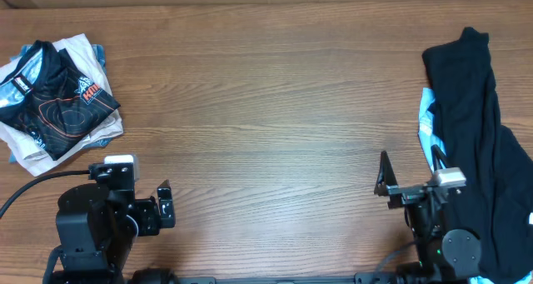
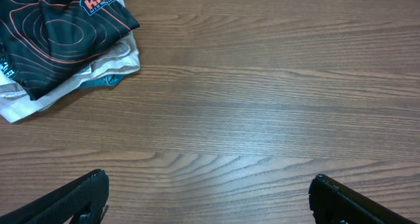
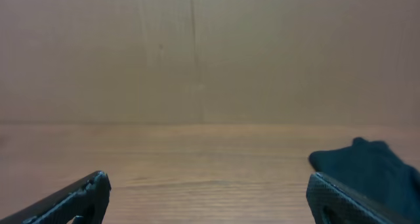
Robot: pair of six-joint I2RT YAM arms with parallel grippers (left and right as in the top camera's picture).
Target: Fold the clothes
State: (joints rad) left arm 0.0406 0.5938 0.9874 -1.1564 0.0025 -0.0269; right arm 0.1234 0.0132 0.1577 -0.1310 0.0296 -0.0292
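Observation:
The clothes, a black jersey (image 1: 54,88) with orange contour lines and small logos, lie folded on a pile at the table's far left. The left wrist view shows the jersey (image 2: 59,33) at the upper left, well ahead of my fingers. My left gripper (image 1: 133,182) stands open near the front left of the table, with only bare wood between its fingers (image 2: 209,198). Over at the front right, my right gripper (image 1: 410,167) is also open and holds nothing; its wrist view looks across the wood toward the cardboard wall.
Off-white cloth (image 1: 25,151) lies under the jersey, and the same off-white cloth (image 2: 39,99) shows in the left wrist view. A plain black garment (image 1: 475,134) with light blue cloth (image 1: 426,122) sprawls along the right side, close to my right gripper. A cardboard wall (image 3: 197,53) backs the table.

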